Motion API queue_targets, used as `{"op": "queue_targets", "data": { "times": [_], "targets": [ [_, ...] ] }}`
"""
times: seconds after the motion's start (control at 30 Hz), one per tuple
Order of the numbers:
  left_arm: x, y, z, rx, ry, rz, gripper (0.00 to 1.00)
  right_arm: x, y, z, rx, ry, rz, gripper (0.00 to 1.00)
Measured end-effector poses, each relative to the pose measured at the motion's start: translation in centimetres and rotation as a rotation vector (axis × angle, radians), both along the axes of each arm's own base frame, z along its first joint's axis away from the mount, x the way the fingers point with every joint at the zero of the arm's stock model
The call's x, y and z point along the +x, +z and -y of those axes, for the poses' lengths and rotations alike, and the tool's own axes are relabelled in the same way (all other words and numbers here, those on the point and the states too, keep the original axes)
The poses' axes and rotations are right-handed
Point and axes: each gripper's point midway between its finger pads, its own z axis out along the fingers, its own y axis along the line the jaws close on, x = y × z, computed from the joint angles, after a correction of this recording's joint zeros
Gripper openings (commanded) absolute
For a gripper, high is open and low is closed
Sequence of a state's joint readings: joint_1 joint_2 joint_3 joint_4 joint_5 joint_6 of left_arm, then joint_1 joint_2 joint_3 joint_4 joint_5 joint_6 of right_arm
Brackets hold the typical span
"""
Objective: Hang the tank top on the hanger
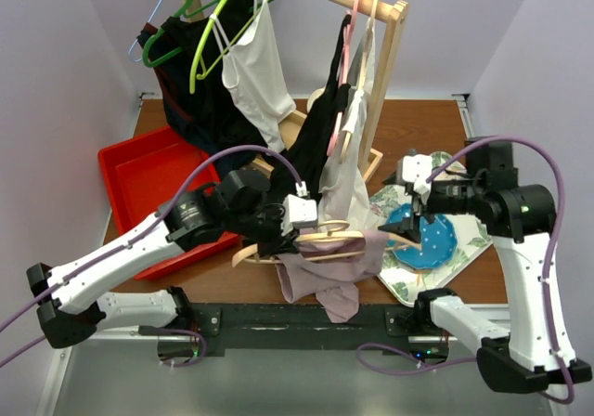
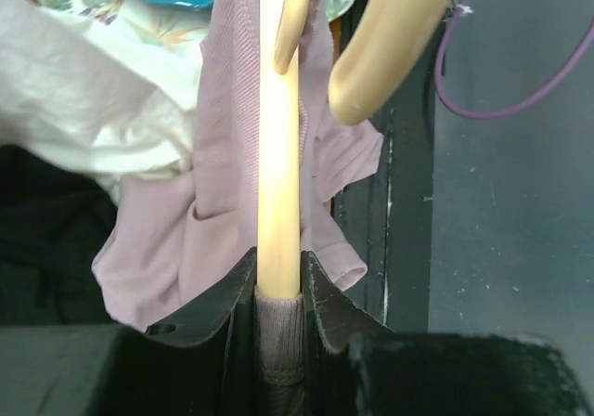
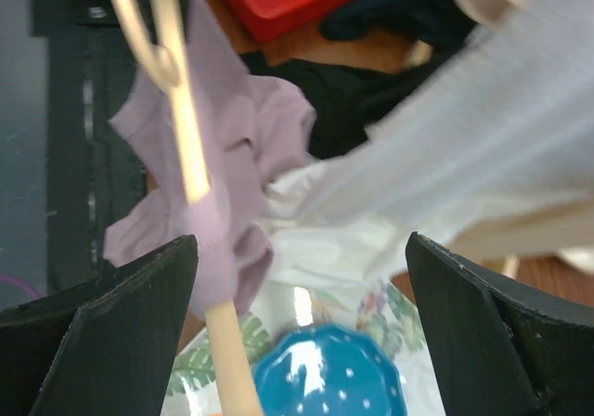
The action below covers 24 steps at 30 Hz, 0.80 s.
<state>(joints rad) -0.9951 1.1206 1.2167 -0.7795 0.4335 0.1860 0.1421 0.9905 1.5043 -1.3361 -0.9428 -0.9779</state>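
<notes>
Near edge, middle of the counter [image 1: 436, 128]: the tank top [image 1: 327, 275] drapes over the hanger [image 1: 320, 240] and spills past the edge. The left wrist view resolves the left pincer [image 2: 278, 272], which is clamped on the hanger's bar with mauve fabric caught between its fingers. The right wrist view shows the right pincer [image 3: 299, 323] spread wide, gripping nothing, above a blue plate [image 1: 436, 240] towards the near right corner. Farther: red bin [image 1: 139, 175], left edge; garment rack [image 1: 390, 26], far edge.

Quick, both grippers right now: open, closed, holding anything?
Left gripper: closed on the hanger, with tank top fabric caught in the grip.
Right gripper: open, holding nothing.
</notes>
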Motion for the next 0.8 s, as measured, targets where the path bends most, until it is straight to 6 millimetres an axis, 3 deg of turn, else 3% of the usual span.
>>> {"op": "queue_targets", "data": {
  "times": [0.13,0.27,0.47,0.53,0.57,0.67,0.7,0.73,0.8],
  "targets": [
    [-0.2,-0.2,1.3,0.015,-0.054,-0.038,0.00,-1.9,-1.4,-2.4,0.007,0.155,-0.064,0.93],
    [-0.2,-0.3,2.3,0.026,-0.088,-0.073,0.00,-3.0,-2.1,-3.4,0.008,0.222,-0.104,0.84],
    [-0.2,-1.1,3.4,0.042,-0.119,-0.110,0.00,-3.5,-0.5,-3.9,0.035,0.236,-0.113,0.76],
    [-0.2,-1.3,3.5,0.047,-0.120,-0.115,0.00,-4.0,0.2,-4.3,0.057,0.250,-0.132,0.69],
    [-0.2,-1.3,3.5,0.048,-0.120,-0.117,0.00,-4.3,0.4,-4.5,0.065,0.260,-0.143,0.65],
    [-0.1,-1.5,3.7,0.054,-0.117,-0.124,0.00,-5.5,0.4,-5.2,0.079,0.275,-0.223,0.40],
    [0.0,-1.6,3.8,0.054,-0.114,-0.128,0.00,-5.7,0.3,-5.4,0.081,0.276,-0.240,0.28],
    [0.0,-1.6,3.8,0.053,-0.111,-0.131,0.00,-5.8,0.2,-5.6,0.082,0.275,-0.259,0.00],
    [0.0,-1.6,3.9,0.052,-0.108,-0.133,0.01,-5.8,-0.3,-5.9,0.070,0.266,-0.284,0.00]
  ]
}}
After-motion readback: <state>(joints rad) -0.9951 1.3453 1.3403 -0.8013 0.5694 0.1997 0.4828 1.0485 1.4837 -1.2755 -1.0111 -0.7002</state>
